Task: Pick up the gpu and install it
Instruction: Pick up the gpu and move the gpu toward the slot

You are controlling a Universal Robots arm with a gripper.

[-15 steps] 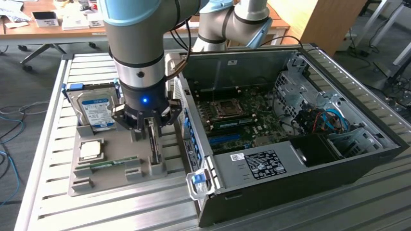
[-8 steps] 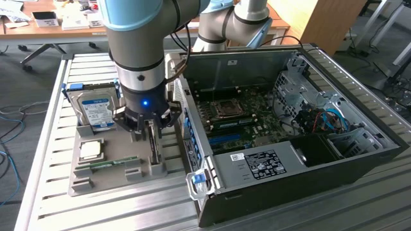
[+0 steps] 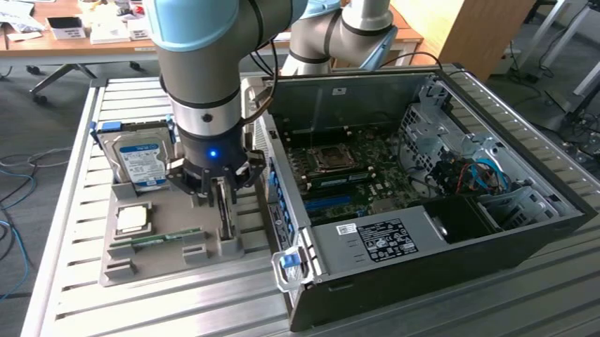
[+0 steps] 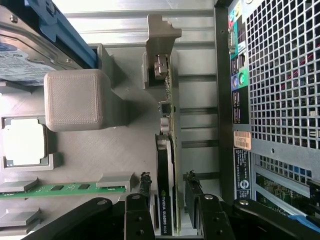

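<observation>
Gripper (image 3: 223,191) sits low over the tray (image 3: 159,256), fingers spread either side of the upright gpu (image 4: 165,160), not pinching; case (image 3: 422,274) just beside.

So, on the slatted metal table (image 3: 122,309), the grey plastic parts tray (image 3: 159,265) sits at the exterior view's left, with the open black computer case (image 3: 468,253) just beside it on the right. On the tray, the silver hard drive with blue-white label (image 3: 140,165) stands at the far end. The square silver processor chip (image 3: 133,219) lies in front of it, and the long narrow green memory stick (image 3: 164,237) is nearer still. The thin black gpu card (image 3: 226,225) (image 4: 167,200) stands on edge along the tray's case side. The black robot gripper (image 3: 223,191) (image 4: 167,180) is over it, a finger on each side with gaps.
</observation>
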